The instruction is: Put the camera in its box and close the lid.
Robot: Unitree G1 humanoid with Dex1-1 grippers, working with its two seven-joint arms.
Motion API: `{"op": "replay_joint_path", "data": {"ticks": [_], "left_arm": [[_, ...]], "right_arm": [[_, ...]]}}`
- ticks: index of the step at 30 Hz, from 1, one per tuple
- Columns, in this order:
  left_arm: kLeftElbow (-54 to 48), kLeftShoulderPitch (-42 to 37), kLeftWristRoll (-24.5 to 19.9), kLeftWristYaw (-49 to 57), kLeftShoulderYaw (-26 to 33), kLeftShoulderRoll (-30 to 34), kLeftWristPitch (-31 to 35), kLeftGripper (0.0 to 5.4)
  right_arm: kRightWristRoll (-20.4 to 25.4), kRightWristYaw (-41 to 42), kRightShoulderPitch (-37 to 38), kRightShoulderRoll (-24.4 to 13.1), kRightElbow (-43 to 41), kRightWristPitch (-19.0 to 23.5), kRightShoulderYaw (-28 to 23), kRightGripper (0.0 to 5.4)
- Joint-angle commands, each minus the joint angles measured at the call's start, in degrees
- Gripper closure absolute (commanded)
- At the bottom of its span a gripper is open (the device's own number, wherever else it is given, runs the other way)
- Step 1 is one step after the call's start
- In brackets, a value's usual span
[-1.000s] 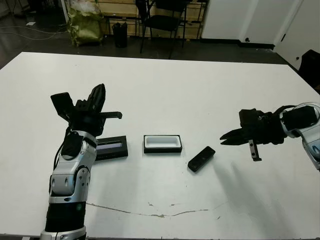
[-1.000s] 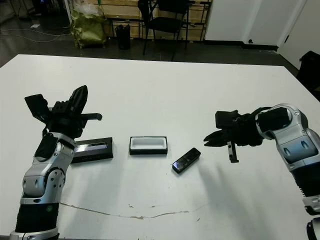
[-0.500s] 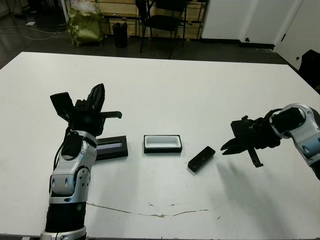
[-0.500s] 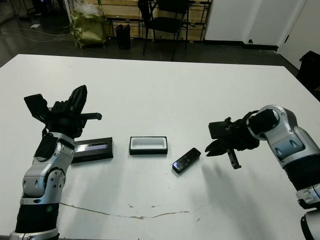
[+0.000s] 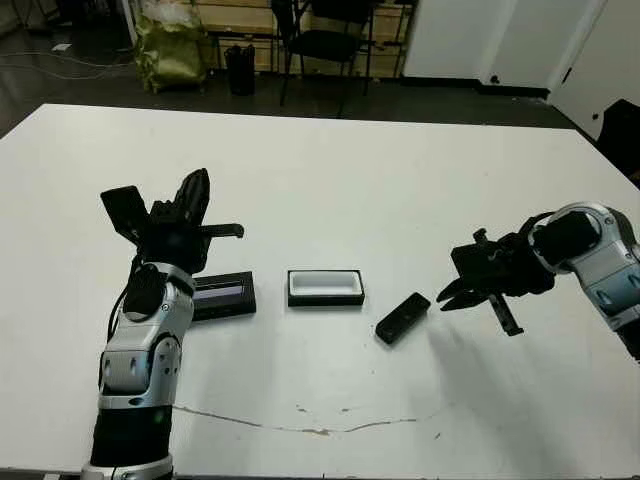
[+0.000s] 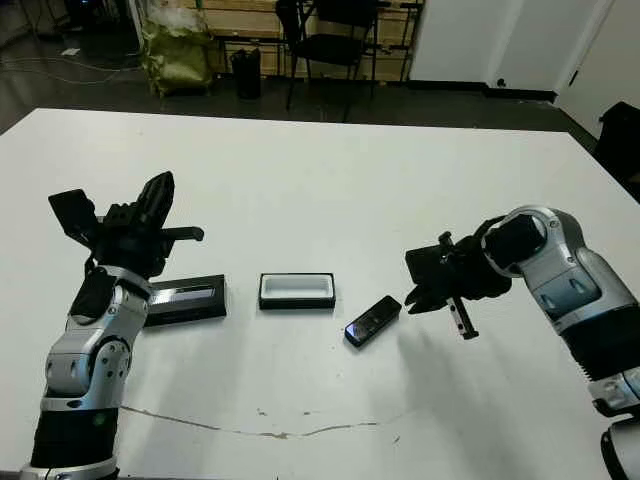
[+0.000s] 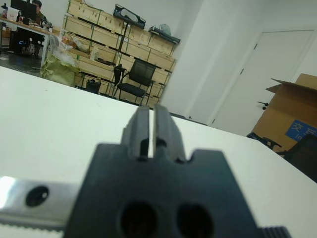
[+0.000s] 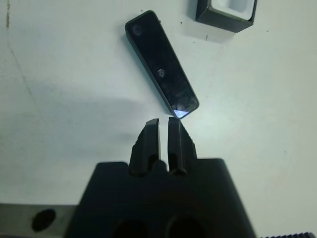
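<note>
Left gripper (image 6: 160,215) hangs above the counter (image 5: 330,170) with fingers clenched on nothing, over the lid (image 5: 222,296), which lies flat. Beside the lid sits the open box (image 5: 325,287), then the camera (image 5: 403,317), lying askew mid-counter. Right gripper (image 8: 164,130) hovers just beside the camera's end, fingers clenched, empty.

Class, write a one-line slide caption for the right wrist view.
Right gripper, fingers nearly together, points at the near end of the camera lying on the white table, the box just beyond.
</note>
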Motion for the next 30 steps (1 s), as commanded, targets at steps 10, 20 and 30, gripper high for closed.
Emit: {"op": "replay_joint_path", "data": {"ticks": [10, 20, 30], "left_arm": [[-0.12, 0.89, 0.58, 1.32, -0.28, -0.44, 1.37, 5.4], [-0.17, 1.04, 0.45, 1.26, -0.43, -0.58, 1.29, 5.4], [-0.3, 1.18, 0.72, 1.36, -0.57, -0.64, 1.2, 5.4]], "right_arm": [[-1.24, 0.53, -1.31, 2.93, 8.38, -4.6, 1.82, 5.38], [-3.62, -0.59, 0.01, 1.85, 1.65, -3.86, 1.53, 5.38], [-2.36, -0.12, -1.47, 5.24, 11.75, -5.25, 1.76, 5.38]]}}
